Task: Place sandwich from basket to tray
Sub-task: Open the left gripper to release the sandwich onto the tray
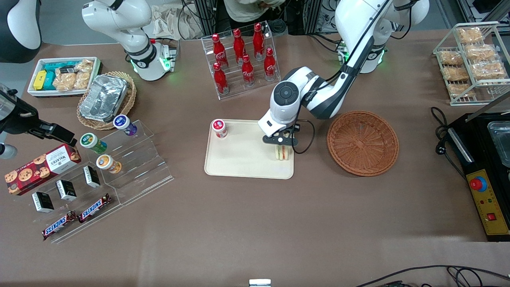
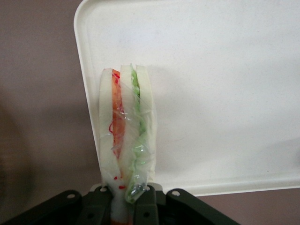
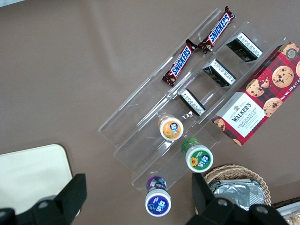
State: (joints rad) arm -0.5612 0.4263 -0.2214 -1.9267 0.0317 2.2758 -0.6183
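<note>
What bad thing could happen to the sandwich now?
The gripper holds the sandwich standing on its thin edge, so it may tip over when let go. It also sits close to the rim of the tray, at the end nearest the basket, so a topple might land it partly on the table.

Bright, even overhead light; soft shadows; slight glare on the tray [image 2: 225, 93].

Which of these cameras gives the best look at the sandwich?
The left wrist view: the sandwich fills it, red and green layers clear, gripped in the end effector over the tray. The front view shows only a small wedge under the end effector. The right wrist view misses it.
</note>
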